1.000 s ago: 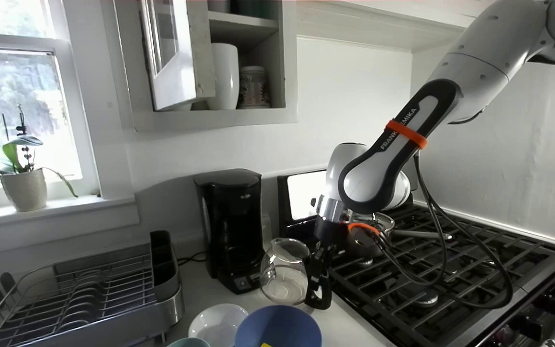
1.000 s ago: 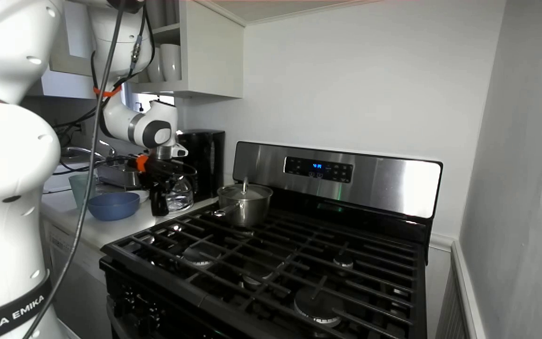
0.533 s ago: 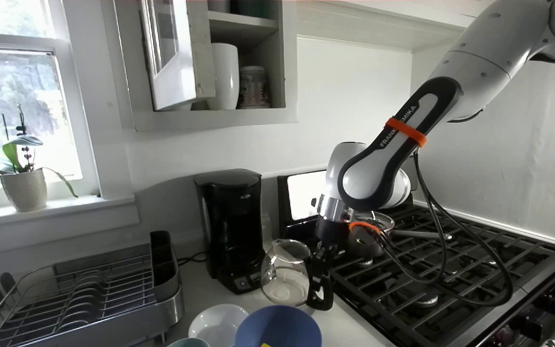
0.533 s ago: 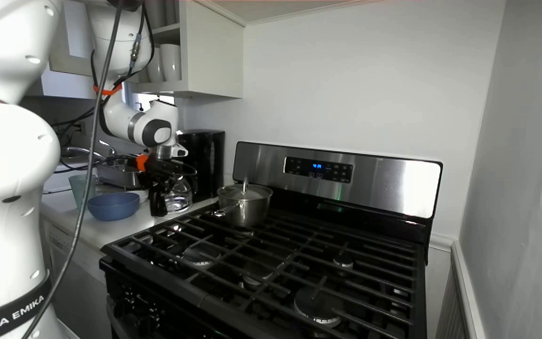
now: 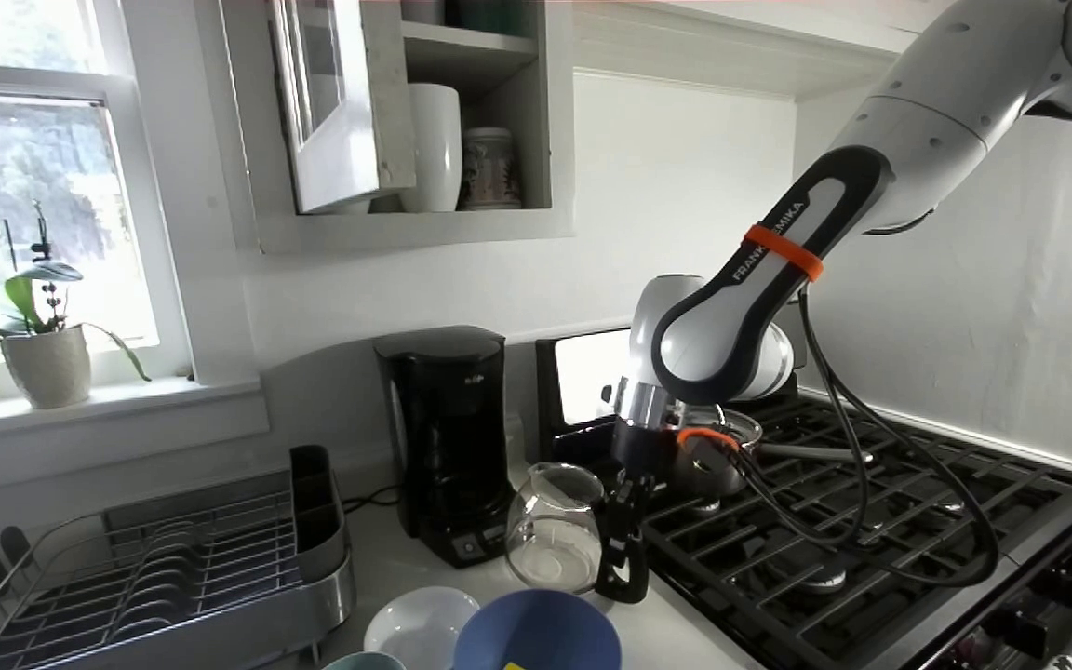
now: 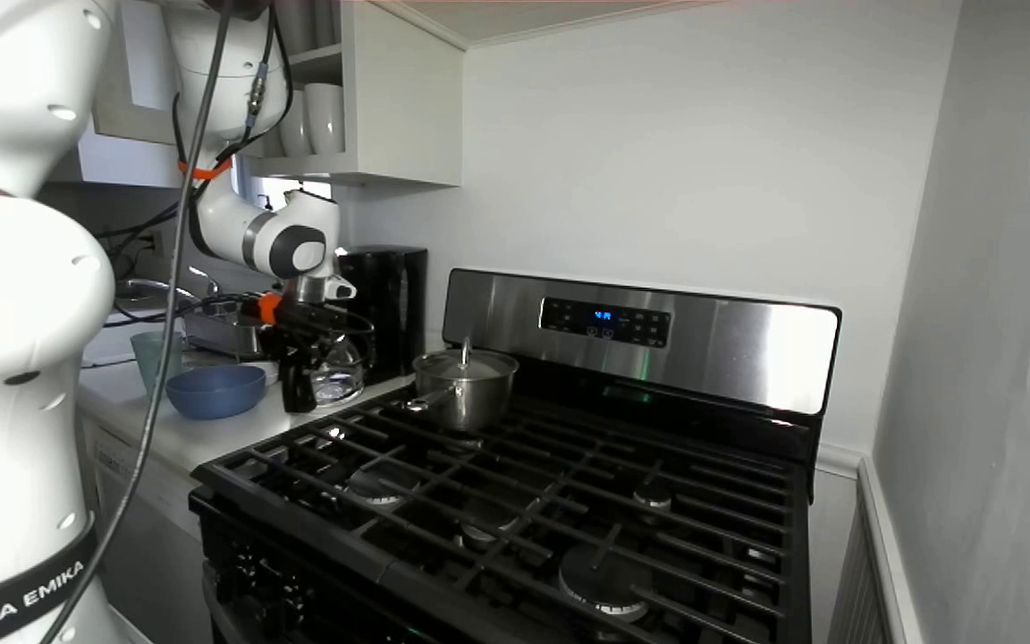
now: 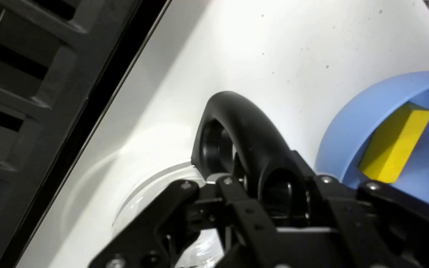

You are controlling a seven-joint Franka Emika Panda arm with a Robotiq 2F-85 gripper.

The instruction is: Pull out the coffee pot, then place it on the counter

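The coffee pot [image 5: 555, 544], a round clear glass carafe with a black handle, stands out of the black coffee maker [image 5: 448, 409], just to its right in an exterior view. It also shows in an exterior view [image 6: 338, 383], partly behind my gripper [image 6: 299, 349]. In the wrist view my gripper [image 7: 270, 171] has a finger on each side of the black handle and is shut on it; the glass body is mostly hidden under the fingers. The pot is upright, at or just above the whitish counter [image 7: 292, 44]; I cannot tell whether its base touches.
A blue bowl [image 7: 352, 123] holding a yellow block [image 7: 397, 143] stands close to the handle. A white dish [image 5: 420, 623] and a dish rack [image 5: 164, 577] lie further left. The black stove [image 6: 515, 501] with a steel saucepan [image 6: 466, 389] borders the counter.
My gripper and the coffee pot have shifted together slightly, a little further from the coffee maker and toward the counter's front. The grip on the handle stays the same.
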